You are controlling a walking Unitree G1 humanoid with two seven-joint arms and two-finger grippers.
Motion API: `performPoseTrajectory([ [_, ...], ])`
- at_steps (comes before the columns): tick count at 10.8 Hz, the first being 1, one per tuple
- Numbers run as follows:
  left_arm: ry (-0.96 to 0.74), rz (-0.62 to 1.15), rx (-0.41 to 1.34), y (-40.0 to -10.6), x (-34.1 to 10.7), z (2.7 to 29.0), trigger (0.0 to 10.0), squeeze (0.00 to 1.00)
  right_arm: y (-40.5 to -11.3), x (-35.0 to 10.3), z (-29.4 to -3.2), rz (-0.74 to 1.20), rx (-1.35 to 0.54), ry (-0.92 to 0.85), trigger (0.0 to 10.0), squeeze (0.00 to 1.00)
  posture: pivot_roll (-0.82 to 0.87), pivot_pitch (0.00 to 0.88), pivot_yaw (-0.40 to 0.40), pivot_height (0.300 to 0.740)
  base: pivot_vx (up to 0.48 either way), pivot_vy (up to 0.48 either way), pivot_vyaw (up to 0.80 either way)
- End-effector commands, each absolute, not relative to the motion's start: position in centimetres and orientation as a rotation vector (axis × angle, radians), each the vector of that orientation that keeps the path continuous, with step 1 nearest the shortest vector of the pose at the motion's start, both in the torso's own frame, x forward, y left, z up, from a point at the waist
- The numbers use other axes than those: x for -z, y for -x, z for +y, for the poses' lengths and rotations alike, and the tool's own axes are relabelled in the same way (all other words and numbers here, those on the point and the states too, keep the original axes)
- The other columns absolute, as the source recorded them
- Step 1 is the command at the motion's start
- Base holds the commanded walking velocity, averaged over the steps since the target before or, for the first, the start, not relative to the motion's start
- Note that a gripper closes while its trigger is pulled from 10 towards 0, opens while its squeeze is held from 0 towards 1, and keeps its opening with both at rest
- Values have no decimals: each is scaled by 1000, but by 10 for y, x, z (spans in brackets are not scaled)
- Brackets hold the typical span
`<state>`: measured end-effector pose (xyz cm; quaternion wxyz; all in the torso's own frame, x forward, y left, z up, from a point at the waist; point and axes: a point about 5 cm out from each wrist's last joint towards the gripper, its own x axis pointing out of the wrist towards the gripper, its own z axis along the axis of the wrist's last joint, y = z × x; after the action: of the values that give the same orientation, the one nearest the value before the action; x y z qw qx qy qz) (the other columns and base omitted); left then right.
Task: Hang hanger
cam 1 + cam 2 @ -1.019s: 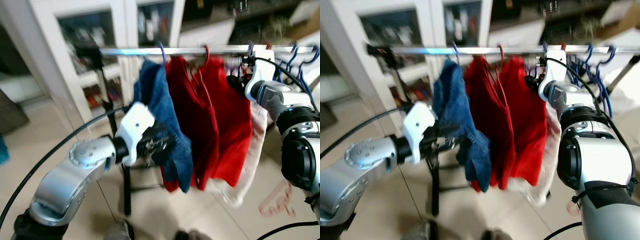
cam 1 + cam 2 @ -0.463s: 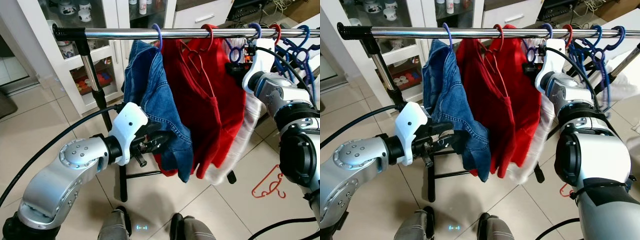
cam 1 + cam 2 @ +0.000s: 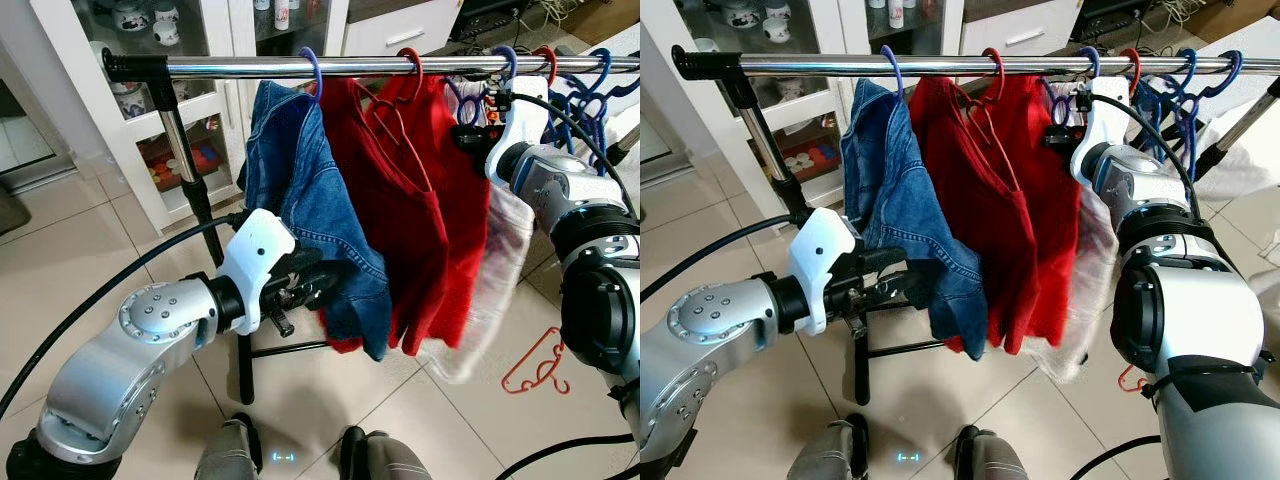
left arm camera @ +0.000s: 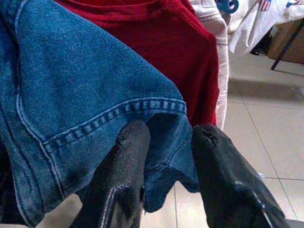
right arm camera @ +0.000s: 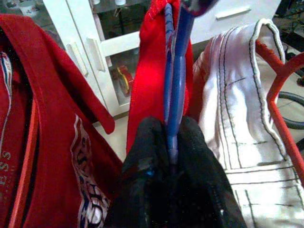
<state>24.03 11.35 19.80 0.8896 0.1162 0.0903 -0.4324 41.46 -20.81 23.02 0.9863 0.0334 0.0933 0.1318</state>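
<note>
A chrome clothes rail carries a blue denim jacket on a purple hanger, a red garment and a white garment. My left gripper is low at the jacket's hem, and its fingers are shut on the denim fold. Just under the rail, my right gripper is shut on a blue hanger between the red and white garments. That hanger's hook sits over the rail.
Several blue hangers crowd the rail's right end. A red hanger lies on the tiled floor at right. The rack's upright pole and a white glass-door cabinet stand behind. My feet are below.
The view was blurred a second ago and has steadied. The white garment's lower edge has swung outward. Both grippers keep their holds.
</note>
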Motion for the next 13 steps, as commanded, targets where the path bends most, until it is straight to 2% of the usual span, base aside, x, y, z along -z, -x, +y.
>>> performPoseTrajectory([
  [1,-242,172,923,-235,-198,108,10000,0,-415,-237,-212,164,-266,-66,0,0,138,187,-103,740,0,0,0],
  [8,-238,113,932,-246,-201,99,10000,0,-414,-261,-215,17,-355,-8,0,0,122,99,-86,740,0,0,0],
  [11,-222,138,906,-246,-189,99,10000,0,-406,-231,-222,99,-397,44,0,0,104,58,-67,740,0,0,0],
  [13,-203,156,802,-248,-175,103,10000,0,-387,-208,-228,110,-419,46,0,0,82,21,-43,740,0,0,0],
])
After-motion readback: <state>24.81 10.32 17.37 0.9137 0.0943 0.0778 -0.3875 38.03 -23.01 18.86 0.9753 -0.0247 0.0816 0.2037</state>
